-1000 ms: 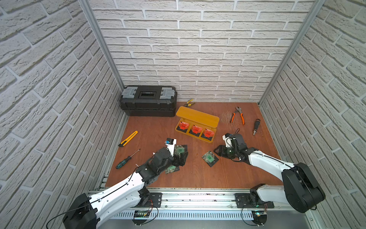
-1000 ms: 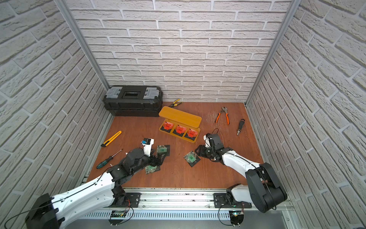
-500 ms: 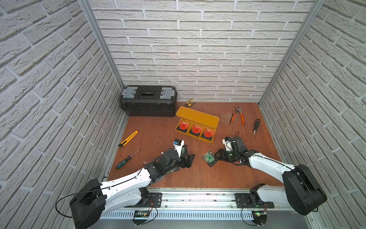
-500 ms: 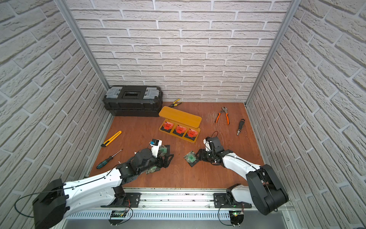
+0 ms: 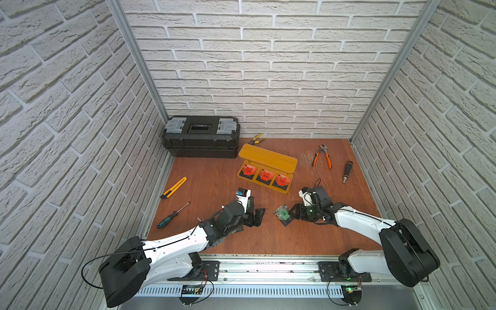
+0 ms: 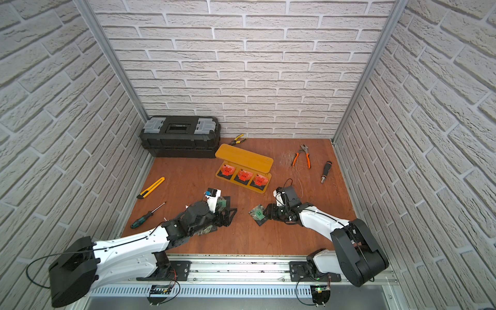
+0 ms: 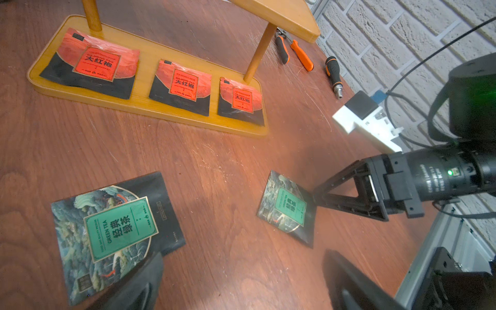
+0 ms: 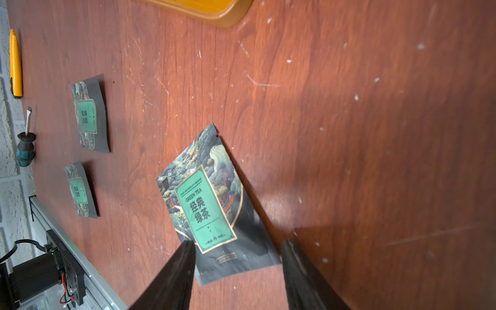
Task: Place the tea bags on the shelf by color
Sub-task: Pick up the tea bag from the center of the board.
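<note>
Glossy green sachet, scratched wooden tabletop

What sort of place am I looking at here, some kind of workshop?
Most likely a robot test booth dressed as a workshop: brick-patterned panels wall in a wooden tabletop, a black toolbox and orange pliers lie on it, and two robot arms are mounted on a metal rail at its front edge.

Left gripper spread wide, right gripper half parted

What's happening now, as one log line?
shelf: three red tea bags placed | right gripper: open, straddling green tea bag on table | left gripper: open
</note>
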`<act>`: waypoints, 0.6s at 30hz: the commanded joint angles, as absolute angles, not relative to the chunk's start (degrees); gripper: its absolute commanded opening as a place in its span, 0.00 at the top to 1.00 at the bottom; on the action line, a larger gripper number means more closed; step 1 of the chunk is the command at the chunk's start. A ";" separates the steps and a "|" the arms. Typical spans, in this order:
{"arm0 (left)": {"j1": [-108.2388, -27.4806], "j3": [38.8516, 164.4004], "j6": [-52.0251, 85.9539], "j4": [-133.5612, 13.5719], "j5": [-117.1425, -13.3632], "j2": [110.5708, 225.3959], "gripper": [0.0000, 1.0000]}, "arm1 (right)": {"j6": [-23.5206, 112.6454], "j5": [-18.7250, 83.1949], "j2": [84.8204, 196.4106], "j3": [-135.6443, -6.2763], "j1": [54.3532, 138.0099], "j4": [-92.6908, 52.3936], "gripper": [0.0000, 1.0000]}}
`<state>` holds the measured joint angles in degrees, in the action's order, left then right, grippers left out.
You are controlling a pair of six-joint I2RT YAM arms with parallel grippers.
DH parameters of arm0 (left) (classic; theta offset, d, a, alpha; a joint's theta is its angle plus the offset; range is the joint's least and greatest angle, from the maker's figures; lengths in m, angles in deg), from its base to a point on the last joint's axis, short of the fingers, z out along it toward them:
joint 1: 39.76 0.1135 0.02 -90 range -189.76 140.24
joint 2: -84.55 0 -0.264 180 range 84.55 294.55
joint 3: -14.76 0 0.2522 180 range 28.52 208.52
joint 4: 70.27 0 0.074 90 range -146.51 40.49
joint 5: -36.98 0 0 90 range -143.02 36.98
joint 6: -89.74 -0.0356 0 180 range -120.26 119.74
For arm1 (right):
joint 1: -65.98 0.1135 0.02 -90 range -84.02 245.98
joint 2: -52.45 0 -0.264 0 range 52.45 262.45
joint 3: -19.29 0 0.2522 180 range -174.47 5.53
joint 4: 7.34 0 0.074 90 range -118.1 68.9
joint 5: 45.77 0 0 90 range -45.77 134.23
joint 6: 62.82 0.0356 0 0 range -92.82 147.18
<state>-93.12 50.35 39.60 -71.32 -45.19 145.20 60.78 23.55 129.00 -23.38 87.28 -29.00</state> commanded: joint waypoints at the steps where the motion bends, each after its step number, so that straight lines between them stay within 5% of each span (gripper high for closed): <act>1: -93.37 51.64 40.00 -73.80 -44.20 144.94 0.02 | 60.74 22.96 129.89 -23.11 88.20 -26.92 0.44; 18: -93.54 50.70 40.78 -74.00 -43.77 145.72 0.02 | 64.45 22.61 132.77 -22.74 95.43 -23.59 0.44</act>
